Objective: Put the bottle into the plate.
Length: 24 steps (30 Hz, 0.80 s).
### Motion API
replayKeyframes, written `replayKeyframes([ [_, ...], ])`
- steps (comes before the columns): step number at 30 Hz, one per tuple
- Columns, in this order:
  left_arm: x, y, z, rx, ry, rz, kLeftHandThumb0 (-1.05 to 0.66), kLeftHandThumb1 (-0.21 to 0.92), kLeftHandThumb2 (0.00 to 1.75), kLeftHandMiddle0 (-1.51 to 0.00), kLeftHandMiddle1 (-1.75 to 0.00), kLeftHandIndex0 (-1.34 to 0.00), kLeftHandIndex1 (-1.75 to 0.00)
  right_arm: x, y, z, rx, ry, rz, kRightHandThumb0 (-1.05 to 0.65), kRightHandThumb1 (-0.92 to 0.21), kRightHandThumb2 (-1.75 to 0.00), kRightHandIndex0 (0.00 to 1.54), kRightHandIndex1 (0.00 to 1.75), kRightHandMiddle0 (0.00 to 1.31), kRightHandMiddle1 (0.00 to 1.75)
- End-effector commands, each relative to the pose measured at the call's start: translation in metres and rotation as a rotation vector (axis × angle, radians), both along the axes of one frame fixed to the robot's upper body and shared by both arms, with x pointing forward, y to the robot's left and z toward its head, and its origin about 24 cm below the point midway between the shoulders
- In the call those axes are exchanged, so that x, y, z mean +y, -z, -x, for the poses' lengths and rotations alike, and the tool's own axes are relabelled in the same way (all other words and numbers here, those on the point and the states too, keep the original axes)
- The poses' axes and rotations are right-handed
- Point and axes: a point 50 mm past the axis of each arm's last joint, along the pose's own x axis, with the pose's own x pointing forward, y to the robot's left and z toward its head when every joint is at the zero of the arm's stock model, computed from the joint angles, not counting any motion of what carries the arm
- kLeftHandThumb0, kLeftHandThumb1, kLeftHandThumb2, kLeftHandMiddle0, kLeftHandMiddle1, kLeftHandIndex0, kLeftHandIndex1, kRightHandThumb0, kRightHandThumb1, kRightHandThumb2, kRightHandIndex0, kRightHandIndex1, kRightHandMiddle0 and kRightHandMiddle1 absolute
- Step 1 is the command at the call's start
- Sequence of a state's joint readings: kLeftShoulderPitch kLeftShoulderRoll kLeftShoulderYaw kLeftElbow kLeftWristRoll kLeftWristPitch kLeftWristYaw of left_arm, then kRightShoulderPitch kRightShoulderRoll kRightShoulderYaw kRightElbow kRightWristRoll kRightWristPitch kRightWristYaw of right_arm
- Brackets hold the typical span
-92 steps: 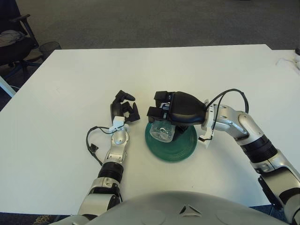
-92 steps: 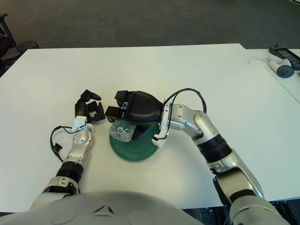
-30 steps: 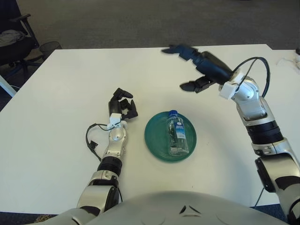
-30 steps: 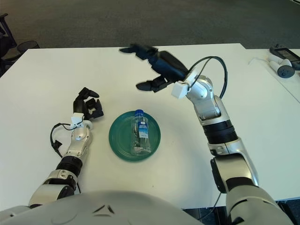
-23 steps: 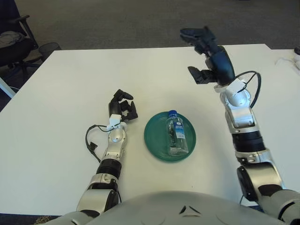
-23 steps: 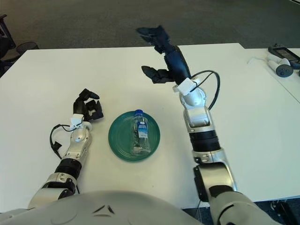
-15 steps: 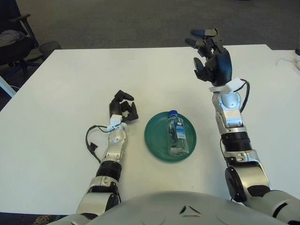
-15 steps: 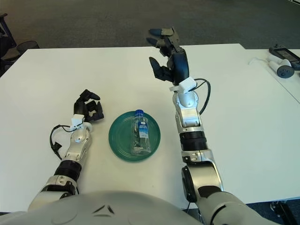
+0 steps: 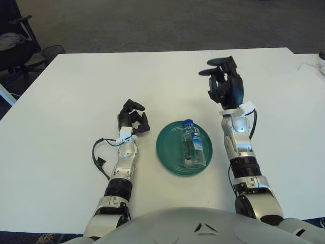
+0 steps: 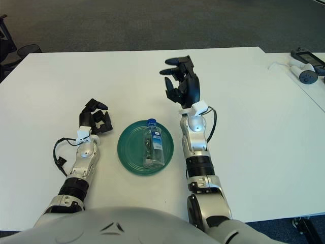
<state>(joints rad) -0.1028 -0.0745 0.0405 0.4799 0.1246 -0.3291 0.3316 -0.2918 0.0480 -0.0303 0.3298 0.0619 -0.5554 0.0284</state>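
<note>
Since the frames three seconds back, the right hand (image 9: 223, 84) has let go of the bottle (image 9: 191, 147), swung up and away from the plate (image 9: 169, 147), and now stands raised above the table (image 9: 76, 86) to the right of the plate and farther back, palm side facing left, its forearm upright. Its fingers (image 10: 172, 62) are spread and loosely bent, holding nothing. Compared with half a second ago it sits lower and closer to the plate.

That clear bottle, with a blue cap and a blue label, lies on its side inside the green plate, cap pointing to the far side, body running toward the near rim, slightly right of the plate's centre. It has not shifted over the last second.

On the left of the plate, the left hand (image 9: 133, 121) shows just beside the rim but apart from it, fingers curled in on themselves around nothing, much as before. A black cable (image 9: 99, 152) loops beside its forearm.
</note>
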Motion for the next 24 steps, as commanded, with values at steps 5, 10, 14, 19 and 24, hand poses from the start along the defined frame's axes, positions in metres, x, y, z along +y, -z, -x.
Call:
replayKeyframes([
  [5, 0.003, 0.023, 0.018, 0.128, -0.011, -0.001, -0.55, 0.15, 1.53, -1.24, -1.75, -0.75, -1.75, -0.008, 0.041, 0.001, 0.164, 0.049, 0.038, -0.01, -0.92, -0.39, 0.40, 1.45, 0.20, 1.63],
  [10, 0.003, 0.023, 0.019, 0.131, -0.015, -0.005, -0.55, 0.14, 1.53, -1.24, -1.75, -0.75, -1.75, -0.013, 0.059, 0.002, 0.257, 0.087, 0.123, -0.01, -0.92, -0.41, 0.38, 1.45, 0.17, 1.67],
  [14, 0.003, 0.022, 0.019, 0.131, -0.016, -0.004, -0.55, 0.14, 1.53, -1.24, -1.75, -0.76, -1.75, -0.022, 0.073, 0.006, 0.311, 0.126, 0.194, -0.01, -0.92, -0.42, 0.37, 1.45, 0.17, 1.69],
  [19, 0.003, 0.022, 0.020, 0.130, -0.013, -0.001, -0.56, 0.13, 1.55, -1.24, -1.75, -0.77, -1.75, -0.027, 0.088, 0.013, 0.351, 0.180, 0.316, -0.01, -0.92, -0.42, 0.36, 1.46, 0.17, 1.69],
  [24, 0.003, 0.022, 0.020, 0.129, -0.009, -0.001, -0.56, 0.13, 1.55, -1.24, -1.75, -0.77, -1.75, -0.028, 0.097, 0.019, 0.378, 0.197, 0.355, -0.01, -0.92, -0.42, 0.36, 1.46, 0.17, 1.68],
])
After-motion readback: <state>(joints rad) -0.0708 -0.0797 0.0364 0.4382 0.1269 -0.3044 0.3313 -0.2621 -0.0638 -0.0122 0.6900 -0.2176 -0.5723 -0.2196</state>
